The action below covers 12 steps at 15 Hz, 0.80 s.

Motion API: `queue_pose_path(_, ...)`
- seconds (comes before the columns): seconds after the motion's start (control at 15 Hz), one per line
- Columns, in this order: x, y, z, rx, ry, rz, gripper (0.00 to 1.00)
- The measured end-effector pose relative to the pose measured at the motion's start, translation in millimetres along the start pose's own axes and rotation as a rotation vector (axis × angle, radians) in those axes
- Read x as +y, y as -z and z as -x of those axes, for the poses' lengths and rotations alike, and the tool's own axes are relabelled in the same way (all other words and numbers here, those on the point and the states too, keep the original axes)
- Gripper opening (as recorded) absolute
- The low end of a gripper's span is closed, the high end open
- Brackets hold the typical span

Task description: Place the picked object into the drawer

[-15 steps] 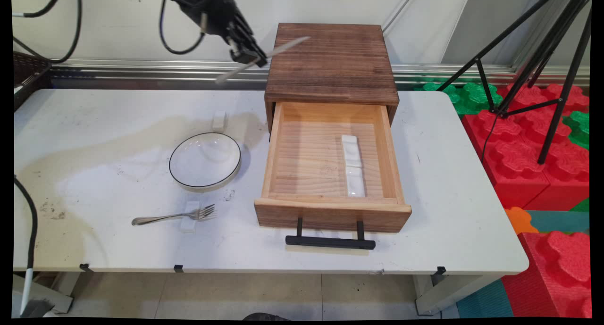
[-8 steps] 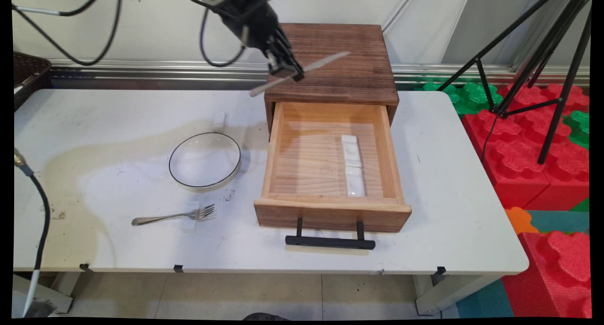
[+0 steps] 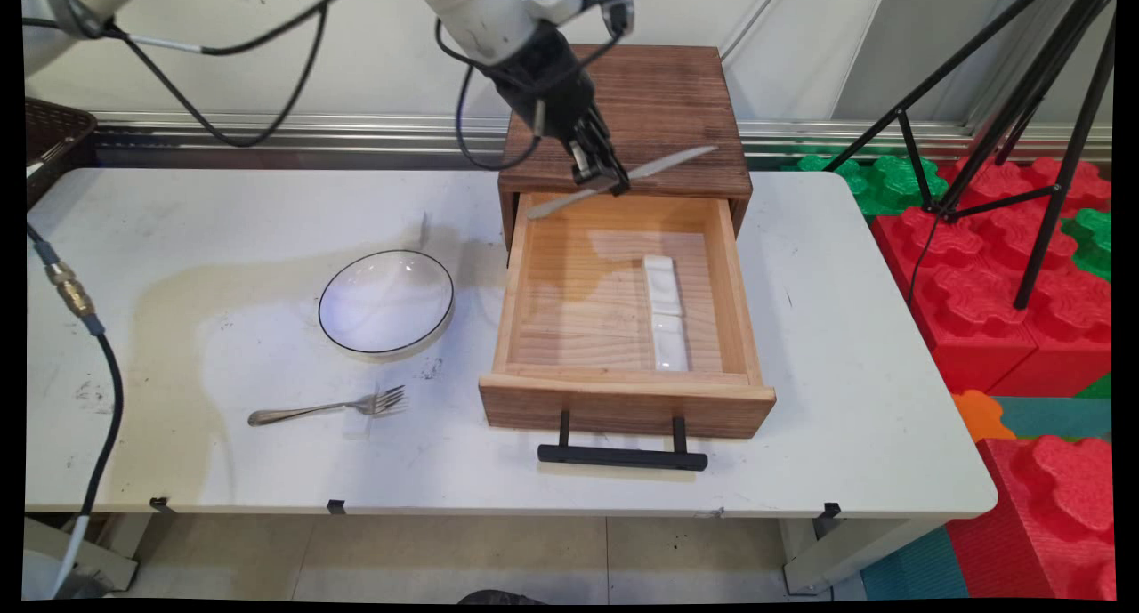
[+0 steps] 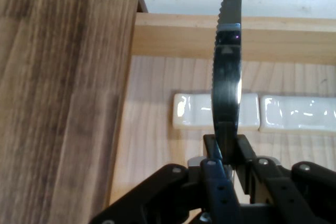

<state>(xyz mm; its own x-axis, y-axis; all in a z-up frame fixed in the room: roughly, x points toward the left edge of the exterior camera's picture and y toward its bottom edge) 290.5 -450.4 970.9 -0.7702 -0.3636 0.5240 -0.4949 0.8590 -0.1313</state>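
My black gripper (image 3: 610,181) (image 4: 227,148) is shut on a silver table knife (image 3: 623,181) (image 4: 227,82), gripping it near its middle. The knife lies roughly level, its serrated blade pointing right, held in the air over the back edge of the open wooden drawer (image 3: 516,293) (image 4: 173,38). Two white rests (image 3: 666,311) (image 4: 194,111) lie end to end inside the drawer, below and in front of the knife. The drawer sticks out of a dark wooden cabinet (image 3: 663,106) (image 4: 58,93).
A white bowl with a dark rim (image 3: 387,303) sits left of the drawer. A fork (image 3: 327,407) lies on the table (image 3: 845,346) in front of the bowl. The drawer's black handle (image 3: 622,455) juts toward the near edge. A black tripod (image 3: 1023,106) stands at the right.
The gripper has carried the knife rightward and down, from left of the cabinet to above the drawer's back edge.
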Motion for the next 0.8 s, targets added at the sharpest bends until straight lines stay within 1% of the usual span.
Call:
queue_pose_path(0.4,2,-42,4,0.004,-0.006,0.037,0.00)
queue_pose_path(0.8,2,-75,16,0.004,-0.033,0.055,0.00)
